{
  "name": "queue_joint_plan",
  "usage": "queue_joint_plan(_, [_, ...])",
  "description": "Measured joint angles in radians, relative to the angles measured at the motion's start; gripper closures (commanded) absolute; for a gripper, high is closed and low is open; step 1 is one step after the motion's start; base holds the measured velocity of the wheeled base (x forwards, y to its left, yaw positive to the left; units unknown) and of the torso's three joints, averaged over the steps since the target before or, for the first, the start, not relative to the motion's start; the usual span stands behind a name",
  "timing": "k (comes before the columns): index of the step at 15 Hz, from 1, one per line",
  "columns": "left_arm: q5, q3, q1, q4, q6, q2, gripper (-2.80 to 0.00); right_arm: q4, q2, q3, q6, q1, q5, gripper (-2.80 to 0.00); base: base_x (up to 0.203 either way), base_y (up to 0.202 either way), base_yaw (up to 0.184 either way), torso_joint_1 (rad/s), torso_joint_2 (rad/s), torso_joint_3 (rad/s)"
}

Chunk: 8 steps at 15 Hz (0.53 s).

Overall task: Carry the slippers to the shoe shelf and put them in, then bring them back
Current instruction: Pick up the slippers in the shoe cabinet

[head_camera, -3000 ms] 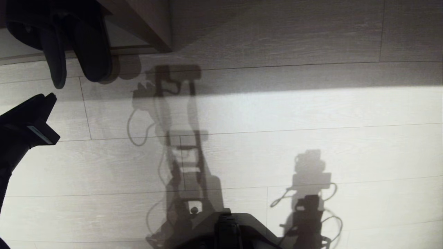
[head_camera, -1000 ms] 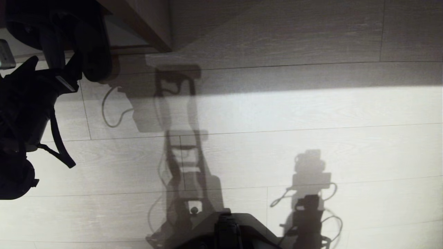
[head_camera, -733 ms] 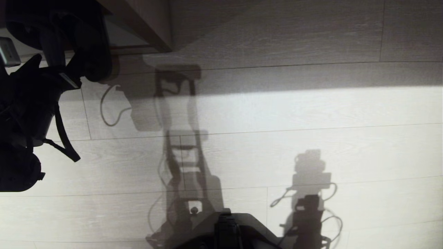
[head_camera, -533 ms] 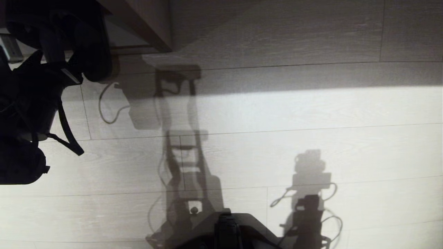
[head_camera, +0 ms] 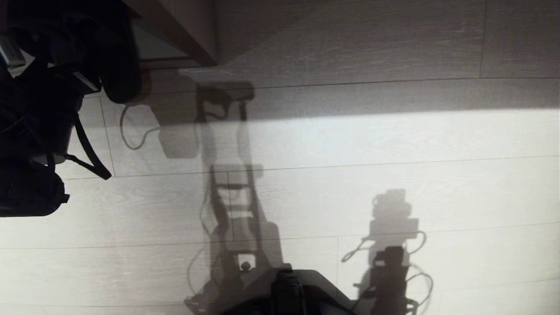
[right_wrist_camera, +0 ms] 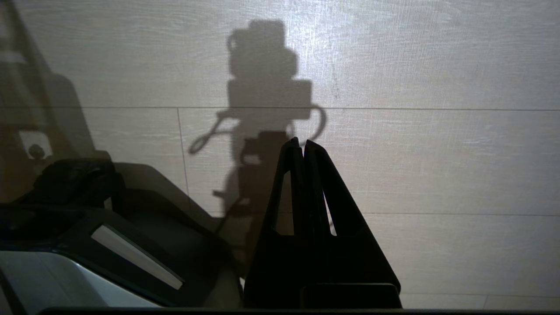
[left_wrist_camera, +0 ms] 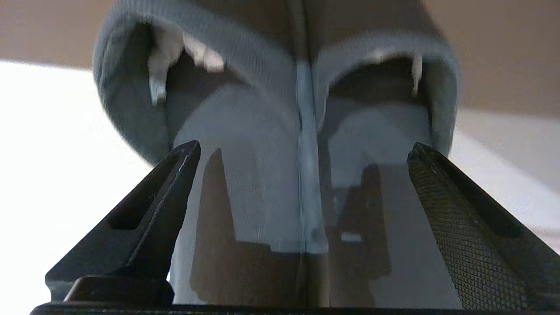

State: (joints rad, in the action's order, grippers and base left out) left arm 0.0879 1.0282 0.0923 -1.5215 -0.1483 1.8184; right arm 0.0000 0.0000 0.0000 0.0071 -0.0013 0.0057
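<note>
The dark slippers [head_camera: 119, 72] lie side by side at the far left. Their toes are in the shoe shelf [head_camera: 177, 37], a beige wood unit with dark brown edging, and their heels stick out over the floor. My left gripper [head_camera: 48, 68] reaches over the heels and hides most of the left slipper. In the left wrist view the slippers [left_wrist_camera: 258, 148] point away from the camera. The left gripper [left_wrist_camera: 305, 145] stands open there, one finger outside each heel, with nothing gripped. My right gripper [right_wrist_camera: 302, 142] is shut and empty, parked well above the floor.
Pale wood-plank floor [head_camera: 372, 140] fills the view, with a bright sunlit band across the middle and the robot's shadows on it. My base [head_camera: 284, 288] shows at the bottom centre. The shelf's corner [head_camera: 205, 59] juts out just right of the slippers.
My left arm has come in from the left edge and pushed forward to the slippers. Its open fingers now straddle the heels. The slippers have not moved.
</note>
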Motion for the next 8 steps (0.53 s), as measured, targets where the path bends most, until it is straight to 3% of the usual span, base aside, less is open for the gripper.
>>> queue_joint_plan(8, [0.008, 0.166, 0.001, 0.0, -0.008, 0.094, -2.8, 0.0, 0.0, 0.0, 0.0, 0.0, 0.0, 0.0, 0.0, 0.0, 0.0, 0.0, 0.0, 0.0])
